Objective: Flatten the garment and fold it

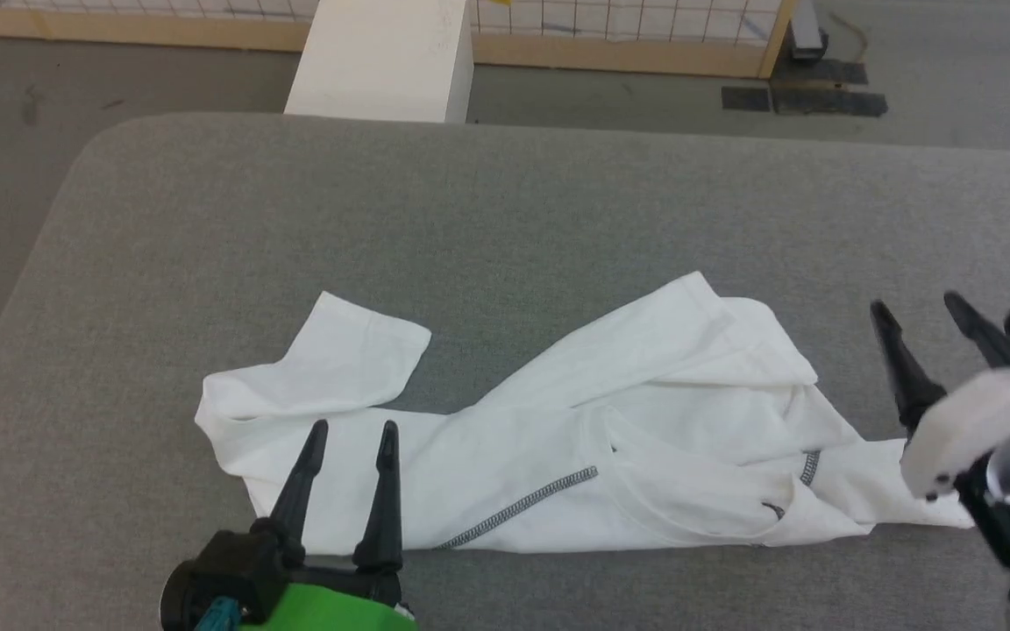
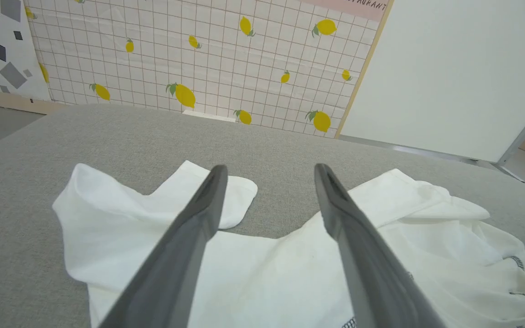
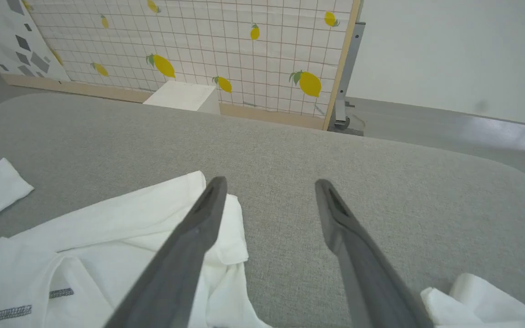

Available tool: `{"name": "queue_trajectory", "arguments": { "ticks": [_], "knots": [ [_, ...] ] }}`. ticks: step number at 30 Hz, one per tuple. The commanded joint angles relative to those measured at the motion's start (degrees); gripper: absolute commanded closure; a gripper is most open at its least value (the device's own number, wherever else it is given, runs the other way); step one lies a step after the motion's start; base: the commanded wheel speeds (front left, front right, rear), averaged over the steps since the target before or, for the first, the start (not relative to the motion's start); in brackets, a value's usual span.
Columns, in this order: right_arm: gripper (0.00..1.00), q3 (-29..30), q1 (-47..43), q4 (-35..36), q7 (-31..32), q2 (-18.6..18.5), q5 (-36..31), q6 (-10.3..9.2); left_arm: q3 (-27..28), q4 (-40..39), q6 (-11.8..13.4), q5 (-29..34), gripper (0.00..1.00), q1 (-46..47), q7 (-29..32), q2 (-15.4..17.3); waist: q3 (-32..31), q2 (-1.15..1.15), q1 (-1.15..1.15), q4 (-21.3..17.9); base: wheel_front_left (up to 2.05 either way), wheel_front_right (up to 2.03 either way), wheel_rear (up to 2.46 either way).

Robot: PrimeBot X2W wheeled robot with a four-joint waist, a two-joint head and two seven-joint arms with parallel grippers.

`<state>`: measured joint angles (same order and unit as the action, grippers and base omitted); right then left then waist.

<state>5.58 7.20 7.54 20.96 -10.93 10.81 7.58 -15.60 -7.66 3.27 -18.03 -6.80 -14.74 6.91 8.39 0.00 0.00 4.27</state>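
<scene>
White and crumpled, the shirt (image 1: 610,412) lies along the near side of the grey table (image 1: 470,210). The left gripper (image 1: 354,428) hangs over the shirt's left end, fingers apart with nothing between them. The right gripper (image 1: 915,304) is at its right end, fingers likewise spread and empty.

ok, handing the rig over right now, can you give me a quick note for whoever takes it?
Left gripper: jaws open, empty, over the garment at its left end.
Right gripper: jaws open, empty, at its right end.
The garment lies crumpled in a long heap on the grey table, towards the near edge.
Done: nothing yet. Left: flatten, then fold.
</scene>
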Motion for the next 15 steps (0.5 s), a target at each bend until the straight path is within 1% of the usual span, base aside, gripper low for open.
{"name": "queue_trajectory", "arguments": {
  "ticks": [1,5,7,11,15],
  "knots": [
    [0.0,-1.29,2.8,-0.93,3.49,-1.62,1.28,-0.09,0.24,0.25,-0.58,0.94,0.0,1.48,-0.25,-0.56,1.85,0.0,0.0,1.22,0.0,0.0,0.0],
    [0.0,-6.14,8.59,-4.62,14.87,-5.65,5.25,-0.09,0.26,1.08,-1.71,1.12,0.0,2.47,-0.26,-1.56,3.42,0.0,0.0,2.48,0.0,0.0,0.0],
    [0.0,-8.74,11.06,-6.5,19.27,-7.23,7.3,-0.09,0.18,1.56,-2.19,1.21,0.0,3.05,-0.26,-2.02,4.22,0.0,0.0,3.32,0.0,0.0,0.0],
    [0.0,-12.6,15.01,-10.91,23.87,-9.06,9.06,-0.09,0.1,2.38,-2.93,1.28,0.0,4.08,-0.26,-2.8,5.75,0.0,0.0,5.06,0.0,0.0,0.0],
    [0.0,-15.27,17.09,-16.46,25.0,-9.85,8.81,-0.09,-0.15,2.98,-3.65,1.23,0.0,5.02,-0.26,-3.31,7.23,0.0,0.0,7.02,0.0,0.0,0.0]
  ]
}}
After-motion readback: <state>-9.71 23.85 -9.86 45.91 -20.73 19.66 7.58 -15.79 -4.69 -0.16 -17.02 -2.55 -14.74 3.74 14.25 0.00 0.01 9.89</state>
